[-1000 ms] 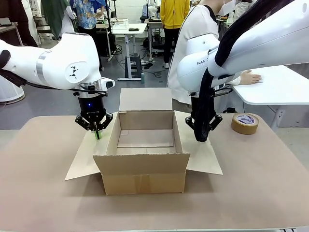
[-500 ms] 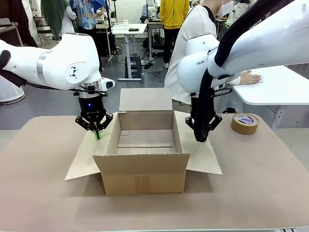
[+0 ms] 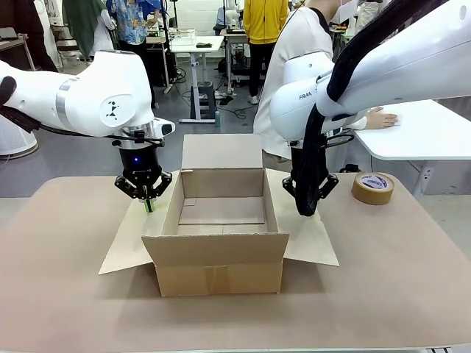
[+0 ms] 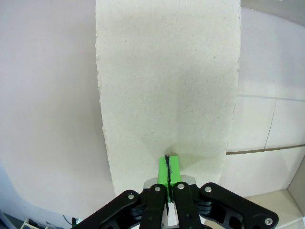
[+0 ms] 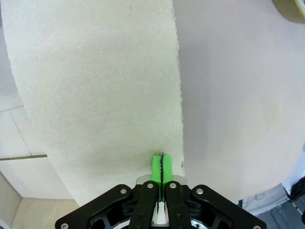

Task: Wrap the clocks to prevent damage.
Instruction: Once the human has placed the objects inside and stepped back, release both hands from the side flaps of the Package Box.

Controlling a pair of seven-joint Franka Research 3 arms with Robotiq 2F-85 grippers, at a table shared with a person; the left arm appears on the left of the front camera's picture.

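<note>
Tan surface (image 3: 66,294) in a busy workshop carries an open box (image 3: 221,266) and tape (image 3: 374,188); my left jaws and right jaws, pressed together, hang over its flaps (image 3: 126,250)

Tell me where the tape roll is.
Front view: the tape roll lies flat on the table, at its right side, just right of the right gripper and the open cardboard box.

A brown cardboard box (image 3: 218,271) is being shown upright and open-topped at the middle of the table (image 3: 66,294). Its left flap (image 3: 126,248) and right flap (image 3: 313,239) are being spread outward onto the table, its far flap (image 3: 221,151) is being kept upright, and its near flap (image 3: 217,248) is being left standing up.
</note>
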